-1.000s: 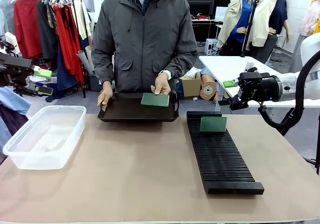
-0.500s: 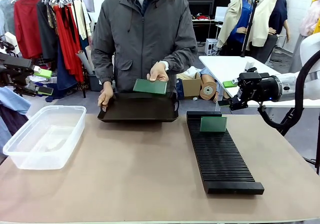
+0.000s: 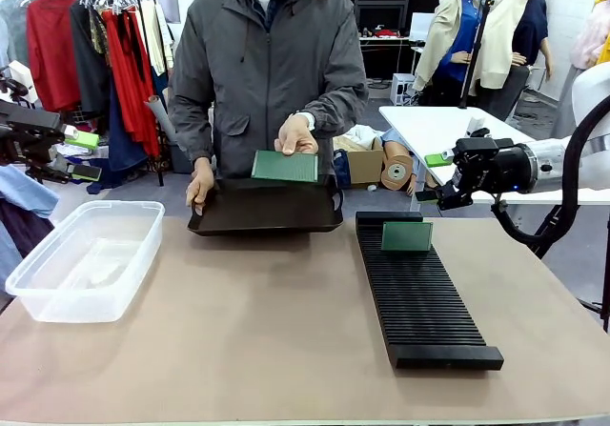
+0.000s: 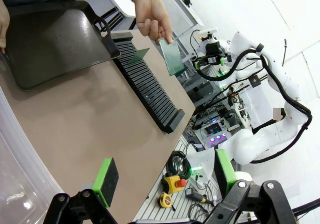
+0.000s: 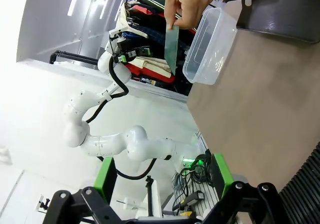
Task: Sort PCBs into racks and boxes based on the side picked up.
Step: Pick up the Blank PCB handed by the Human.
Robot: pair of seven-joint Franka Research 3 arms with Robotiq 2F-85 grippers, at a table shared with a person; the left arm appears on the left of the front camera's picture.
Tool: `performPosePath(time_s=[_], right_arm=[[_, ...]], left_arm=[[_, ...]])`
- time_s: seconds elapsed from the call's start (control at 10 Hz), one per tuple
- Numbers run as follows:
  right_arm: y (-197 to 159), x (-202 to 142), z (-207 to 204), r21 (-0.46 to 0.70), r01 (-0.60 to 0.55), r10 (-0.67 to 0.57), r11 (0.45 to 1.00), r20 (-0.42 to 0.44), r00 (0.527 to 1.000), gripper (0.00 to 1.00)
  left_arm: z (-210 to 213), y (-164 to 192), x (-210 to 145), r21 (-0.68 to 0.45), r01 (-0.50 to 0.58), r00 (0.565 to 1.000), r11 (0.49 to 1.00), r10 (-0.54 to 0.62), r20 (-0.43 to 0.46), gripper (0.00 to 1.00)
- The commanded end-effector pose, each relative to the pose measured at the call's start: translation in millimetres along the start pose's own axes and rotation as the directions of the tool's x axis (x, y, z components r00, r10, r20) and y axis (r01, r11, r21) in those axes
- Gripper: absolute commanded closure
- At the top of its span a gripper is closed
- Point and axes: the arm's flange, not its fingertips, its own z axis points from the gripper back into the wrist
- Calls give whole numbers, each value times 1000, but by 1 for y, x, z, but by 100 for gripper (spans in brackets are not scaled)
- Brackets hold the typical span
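Across the table, a person's hand holds one green PCB (image 3: pixel 285 166) just above the shallow black tray (image 3: pixel 229 218); the same board shows as the PCB (image 4: pixel 171 57) and edge-on as the PCB (image 5: pixel 172 42). A second PCB (image 3: pixel 407 236) stands upright in a far slot of the long black rack (image 3: pixel 424 302). At the left sits the clear tub (image 3: pixel 86 259) with no board in it. My left gripper (image 3: pixel 84 156) hangs open off the table's left side, and its pads (image 4: pixel 106 181) hold nothing. My right gripper (image 3: pixel 432 178) is open beyond the rack's far right, empty too.
The person's other hand (image 3: pixel 199 184) grips the tray's left rim. A white table (image 3: pixel 438 131) with boxes and a tape roll stands behind the right arm. A clothes rail (image 3: pixel 86 45) fills the back left. Bare tabletop (image 3: pixel 257 321) lies between tub and rack.
The person's hand has lifted the green PCB off the tray and carried it slightly up and to the left. Neither arm has moved.
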Motion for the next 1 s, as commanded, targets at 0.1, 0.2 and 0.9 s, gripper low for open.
performPosePath(time_s=[0.1,0.2,0.9], right_arm=[[0,0,0,0,0,0,1000,0,1000,0],[-2,9,-3,1,-26,26,1000,25,999,0],[-24,65,-31,-26,-64,66,998,70,995,0]], left_arm=[[1,-3,0,-11,-10,1000,1000,10,-1,0],[1,-3,0,-11,-10,1000,1000,10,-1,0],[1,-3,0,-11,-10,1000,1000,10,-1,0]])
